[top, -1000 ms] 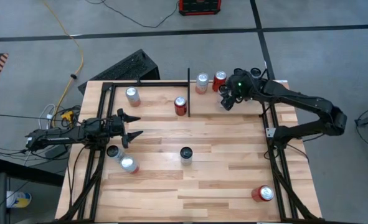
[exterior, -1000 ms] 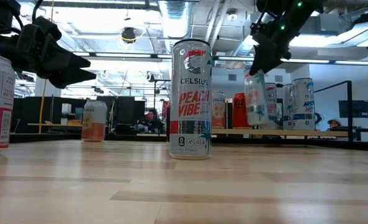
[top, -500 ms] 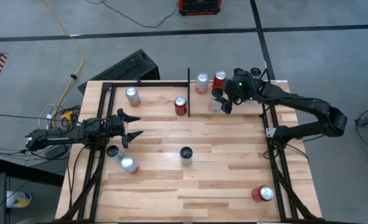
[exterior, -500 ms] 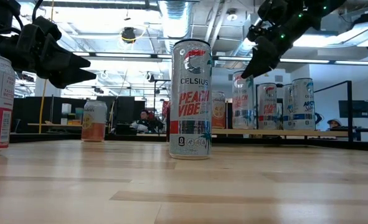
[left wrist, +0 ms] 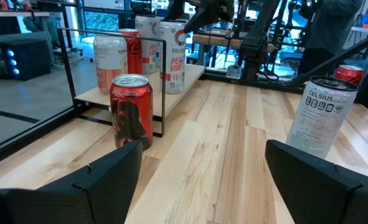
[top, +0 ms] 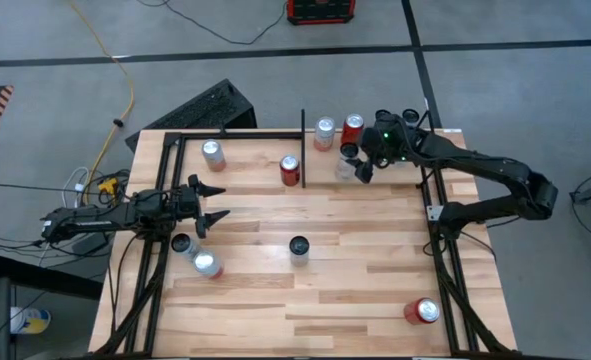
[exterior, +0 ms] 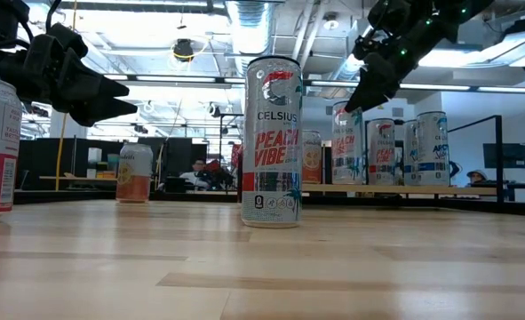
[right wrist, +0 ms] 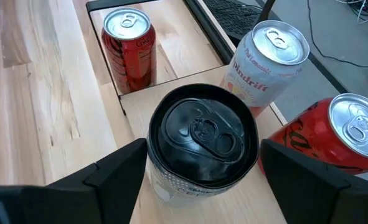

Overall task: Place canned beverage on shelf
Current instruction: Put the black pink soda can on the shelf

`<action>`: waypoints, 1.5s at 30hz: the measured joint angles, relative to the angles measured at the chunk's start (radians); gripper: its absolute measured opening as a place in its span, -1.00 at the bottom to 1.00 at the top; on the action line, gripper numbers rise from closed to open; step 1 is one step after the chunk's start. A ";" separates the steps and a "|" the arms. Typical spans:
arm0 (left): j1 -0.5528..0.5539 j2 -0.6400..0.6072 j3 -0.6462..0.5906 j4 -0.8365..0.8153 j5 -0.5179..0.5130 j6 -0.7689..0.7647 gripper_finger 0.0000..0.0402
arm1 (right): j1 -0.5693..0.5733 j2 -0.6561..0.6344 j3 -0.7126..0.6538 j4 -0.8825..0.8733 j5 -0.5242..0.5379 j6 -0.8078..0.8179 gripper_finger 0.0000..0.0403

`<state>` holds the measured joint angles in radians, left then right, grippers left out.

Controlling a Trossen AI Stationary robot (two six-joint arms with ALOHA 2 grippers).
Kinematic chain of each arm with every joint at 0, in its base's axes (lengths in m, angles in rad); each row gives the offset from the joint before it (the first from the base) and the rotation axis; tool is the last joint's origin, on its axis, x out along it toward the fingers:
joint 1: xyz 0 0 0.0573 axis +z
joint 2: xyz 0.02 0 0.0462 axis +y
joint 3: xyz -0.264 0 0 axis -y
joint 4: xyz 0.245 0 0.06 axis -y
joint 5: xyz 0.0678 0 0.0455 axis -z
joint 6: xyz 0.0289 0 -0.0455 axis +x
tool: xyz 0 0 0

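A tall Celsius can (exterior: 272,140) stands upright at the middle of the wooden counter (top: 355,290), closest to the low camera. A red can (top: 421,312) sits alone near the counter's front right corner, and 2 cans, 1 dark-topped (top: 182,243) and 1 silver-topped (top: 206,264), stand together near the left edge. Just beyond those, the left gripper (top: 211,202) hovers above the counter with its jaws spread and nothing between them. Farther back, a red can (top: 290,169) stands just left of the black divider bar (top: 303,146), with a pale can (top: 212,153) well to its left. At the far right, on the shelf (top: 400,180), the black-topped can (right wrist: 202,144) stands upright beside a pale Spindrift can (right wrist: 266,61) and a red can (right wrist: 330,138). The right gripper (right wrist: 199,163) hangs over the black-topped can, jaws spread to either side of it and not touching its wall.
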<state>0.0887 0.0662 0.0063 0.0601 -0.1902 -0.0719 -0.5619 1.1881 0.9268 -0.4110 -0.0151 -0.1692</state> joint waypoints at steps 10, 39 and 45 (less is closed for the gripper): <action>0.000 0.000 0.000 0.000 0.000 0.000 0.63 | -0.004 0.001 0.031 -0.009 0.016 -0.002 0.71; 0.000 0.000 0.000 0.000 0.000 0.000 0.63 | 0.468 0.010 0.056 -0.005 0.853 0.604 0.71; 0.000 0.000 0.000 0.000 0.000 0.000 0.63 | 0.452 0.011 -0.076 0.223 0.854 0.558 0.71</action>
<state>0.0887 0.0662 0.0063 0.0601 -0.1902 -0.0719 -0.1095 1.1992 0.8508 -0.1876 0.8385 0.3884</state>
